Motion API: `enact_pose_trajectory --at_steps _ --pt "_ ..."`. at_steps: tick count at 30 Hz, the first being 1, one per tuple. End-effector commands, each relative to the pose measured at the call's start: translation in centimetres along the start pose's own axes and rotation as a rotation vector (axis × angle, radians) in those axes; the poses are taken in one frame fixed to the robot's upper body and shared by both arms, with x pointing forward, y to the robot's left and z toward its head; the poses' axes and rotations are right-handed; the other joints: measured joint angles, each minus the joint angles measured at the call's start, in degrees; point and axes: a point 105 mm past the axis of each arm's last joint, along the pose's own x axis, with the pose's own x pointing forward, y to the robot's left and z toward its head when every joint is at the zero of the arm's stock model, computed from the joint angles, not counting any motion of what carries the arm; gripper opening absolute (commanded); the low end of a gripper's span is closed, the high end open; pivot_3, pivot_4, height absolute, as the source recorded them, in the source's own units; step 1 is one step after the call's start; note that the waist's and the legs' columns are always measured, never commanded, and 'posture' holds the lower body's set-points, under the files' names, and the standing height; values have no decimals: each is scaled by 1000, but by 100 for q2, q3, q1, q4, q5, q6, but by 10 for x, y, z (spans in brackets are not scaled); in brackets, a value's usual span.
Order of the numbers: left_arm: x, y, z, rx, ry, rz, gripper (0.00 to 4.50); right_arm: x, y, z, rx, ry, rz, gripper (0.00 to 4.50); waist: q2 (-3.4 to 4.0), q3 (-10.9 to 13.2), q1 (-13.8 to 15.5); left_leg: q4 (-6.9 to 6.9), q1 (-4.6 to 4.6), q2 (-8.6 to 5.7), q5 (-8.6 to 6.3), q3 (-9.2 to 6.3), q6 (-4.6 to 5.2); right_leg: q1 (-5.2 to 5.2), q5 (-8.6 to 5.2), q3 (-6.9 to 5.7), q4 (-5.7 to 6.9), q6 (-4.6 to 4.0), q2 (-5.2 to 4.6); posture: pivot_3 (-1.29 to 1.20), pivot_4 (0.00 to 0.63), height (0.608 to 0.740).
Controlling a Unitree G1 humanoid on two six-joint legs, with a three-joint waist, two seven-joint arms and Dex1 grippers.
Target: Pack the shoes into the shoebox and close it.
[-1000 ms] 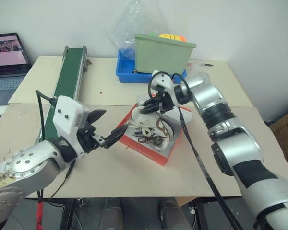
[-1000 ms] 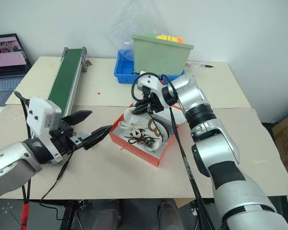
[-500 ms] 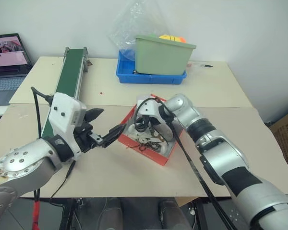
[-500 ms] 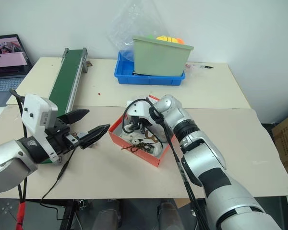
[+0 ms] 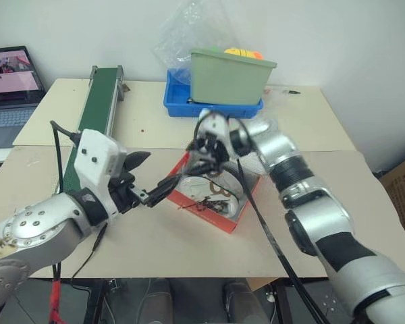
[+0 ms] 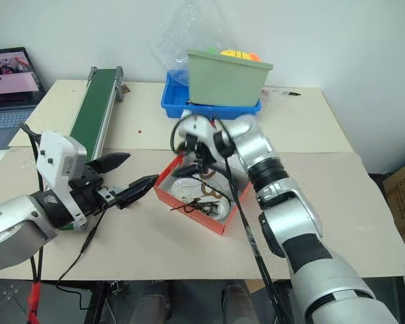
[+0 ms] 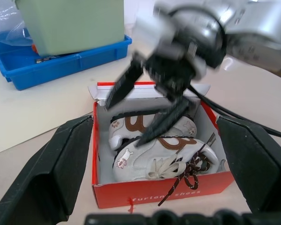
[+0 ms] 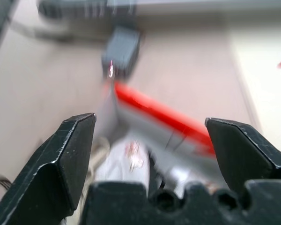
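Both shoes (image 7: 154, 150) lie side by side inside the red shoebox (image 7: 131, 199) at the table's centre; the right gripper (image 7: 150, 105) hovers above them, jaws spread and empty, while the left gripper (image 5: 152, 183) waits beside, jaws wide. Closing the lid remains.

- A green bin (image 5: 231, 78) sits in a blue tray (image 5: 182, 106) at the tabletop's (image 5: 148, 128) far edge.
- A clear bag (image 5: 189, 30) rises behind them.
- A green conveyor (image 5: 94, 115) lies at left.
- An open laptop (image 5: 10, 88) stands beyond it.
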Motion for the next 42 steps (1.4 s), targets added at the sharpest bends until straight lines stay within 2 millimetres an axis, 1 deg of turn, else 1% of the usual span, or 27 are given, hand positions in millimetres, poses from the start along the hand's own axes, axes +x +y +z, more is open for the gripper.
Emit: enact_pose_trajectory --at_steps 1,2,3,4,5,6,8,9,10,12,13,15,16,17,19,21,25,28,30,33,36,40,42 --pt "3 -3 6 23 -38 -33 4500 -37 -9 25 100 -109 -101 4438 0 0 27 0 0 0 0 0 0 0 0 0 0 0 0 0 150 740" --pt "4 -3 6 23 -38 -38 4500 -42 -9 26 116 -116 -117 4438 0 0 47 3 0 0 0 0 0 0 0 -1 0 0 0 0 150 740" --pt "4 -3 6 24 -37 -46 4500 -51 -10 26 142 -121 -138 4438 -1 0 60 3 0 -1 0 1 0 0 0 -1 -1 0 -1 0 150 740" --pt "5 -2 5 26 -33 -58 4500 -66 -10 21 166 -116 -163 4211 -1 0 66 4 0 0 0 1 0 0 0 -1 -1 0 -1 0 150 740" --pt "5 -2 5 27 -30 -67 4500 -75 -10 18 182 -111 -180 3930 -1 -1 90 3 0 0 0 1 0 -2 0 0 -1 0 -1 0 150 740" --pt "6 -1 5 31 -23 -82 4500 -92 -5 7 183 -72 -199 3723 -1 0 107 2 0 0 0 1 0 -1 -1 0 -3 -1 -1 0 150 740" --pt "7 1 3 44 -7 -105 4500 -113 3 -14 185 9 -229 3013 -1 0 177 2 -5 -1 0 2 0 -4 -2 -1 -9 -1 -2 0 150 740" --pt "8 4 4 49 -4 -111 4500 -125 10 -29 185 65 -242 2725 -1 0 194 2 -7 -3 0 3 0 -3 -2 -1 -13 0 -4 0 150 740" --pt "9 7 4 54 -2 -116 4500 -135 16 -39 190 105 -251 2351 -1 0 209 2 -9 -3 0 8 0 -5 -2 1 -17 0 -6 0 150 740" --pt "11 10 6 65 1 -136 4500 -156 30 -53 252 131 -263 1706 2 1 190 3 -10 -3 0 10 0 -5 -2 2 -19 1 -6 0 150 740" --pt "12 10 7 68 2 -148 4500 -164 36 -58 275 140 -266 1355 6 3 178 3 -10 -2 0 14 0 -8 -3 6 -18 1 -6 0 150 740" --pt "15 8 7 76 9 -180 4500 -179 50 -76 324 193 -280 690 11 4 110 4 -6 -2 0 14 1 -6 -4 9 -15 3 -6 0 150 740" --pt "16 8 7 78 10 -194 4500 -184 57 -85 353 216 -282 271 11 4 90 3 -4 -1 0 21 1 -9 -4 18 -13 4 -5 0 150 740" --pt "17 8 7 79 11 -201 4500 -186 61 -90 370 228 -284 61 11 4 72 3 -2 -1 0 23 1 -8 -5 20 -13 5 -5 0 150 740" --pt "19 7 9 87 14 -218 4500 -186 73 -117 425 269 -292 61 11 3 64 4 1 -1 -1 21 3 -3 -8 20 -13 9 -4 0 150 740" --pt "19 7 11 93 20 -236 4500 -179 79 -137 478 244 -311 61 6 1 32 8 1 -2 -1 21 4 0 -8 22 -12 10 -4 0 150 740" --pt "17 6 11 111 51 -254 4500 -149 78 -147 585 72 -295 61 8 2 -64 18 3 -2 0 22 4 2 -6 28 -7 15 -3 0 150 740" --pt "15 7 13 112 56 -244 4500 -131 76 -163 614 24 -303 61 8 2 -69 20 8 -2 0 17 5 7 -5 28 -2 16 0 0 150 740" --pt "13 7 14 117 61 -241 4500 -124 73 -172 632 4 -323 61 7 2 -48 22 8 -2 0 17 5 11 -6 27 -5 17 0 0 150 740" --pt "11 8 15 125 66 -233 4500 -125 55 -180 643 -31 -424 61 7 3 -24 22 6 -3 0 18 5 9 -7 26 -6 18 -2 0 150 740" --pt "8 7 16 130 68 -225 4500 -130 36 -187 606 -11 -521 61 7 3 -31 22 6 -3 0 19 5 8 -6 27 -4 17 -1 0 150 740" --pt "5 7 17 133 68 -210 4500 -136 29 -201 517 140 -572 61 8 2 -25 18 6 -2 0 19 4 8 -6 26 -5 18 -1 0 150 740" --pt "4 7 17 132 69 -205 4500 -140 22 -204 476 194 -611 61 8 2 -23 16 6 -3 0 18 4 7 -6 26 -6 18 -2 0 150 740"
